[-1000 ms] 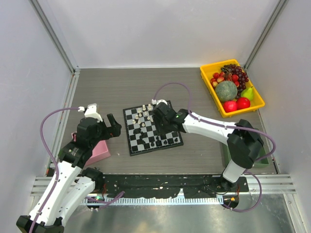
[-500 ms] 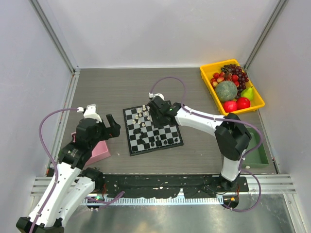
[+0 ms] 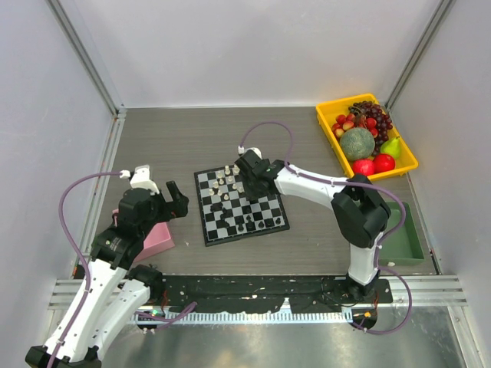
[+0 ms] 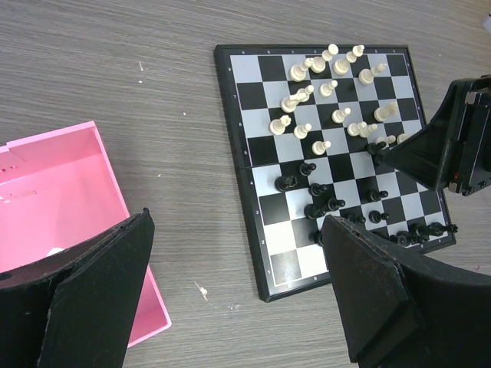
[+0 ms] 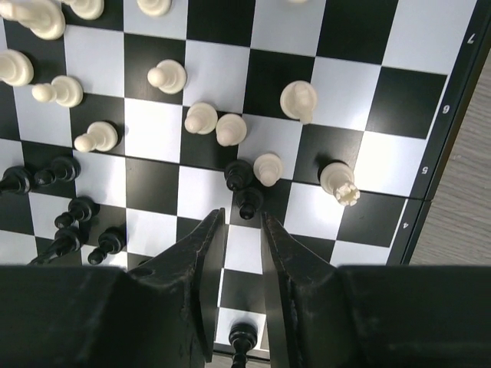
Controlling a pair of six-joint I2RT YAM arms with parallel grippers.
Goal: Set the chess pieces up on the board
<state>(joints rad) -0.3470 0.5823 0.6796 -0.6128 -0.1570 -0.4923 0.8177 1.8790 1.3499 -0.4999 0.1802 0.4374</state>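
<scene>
- Since the earlier frame the right arm has swung in from the board's right side toward its far middle, folding its elbow closer; the left arm has hardly shifted.
- Right gripper (image 5: 242, 218) hangs low over the board (image 4: 295, 264), fingers drawn to a narrow slit with board squares and a black piece showing between them, and it is still closing.
- One black pawn (image 5: 247, 203) stands just ahead of the fingertips, touching or nearly touching another black piece. The narrow gap likely serves to slip in without knocking the neighbours.
- The chess pieces are all on the board but unsorted: white pieces (image 4: 322, 77) cluster across the far half, black pieces (image 4: 322, 203) scatter over the near half, several crowded off their squares.
- Left gripper (image 4: 236, 222) hovers beside the board, above the edge of the pink box (image 4: 54, 192), jaws spread wide and empty, probably parked clear of the working arm.
- A pale speck shows in the box behind the left finger; whether it is a piece I cannot tell.
- Setup looks far from finished: no tidy back ranks are formed.
</scene>
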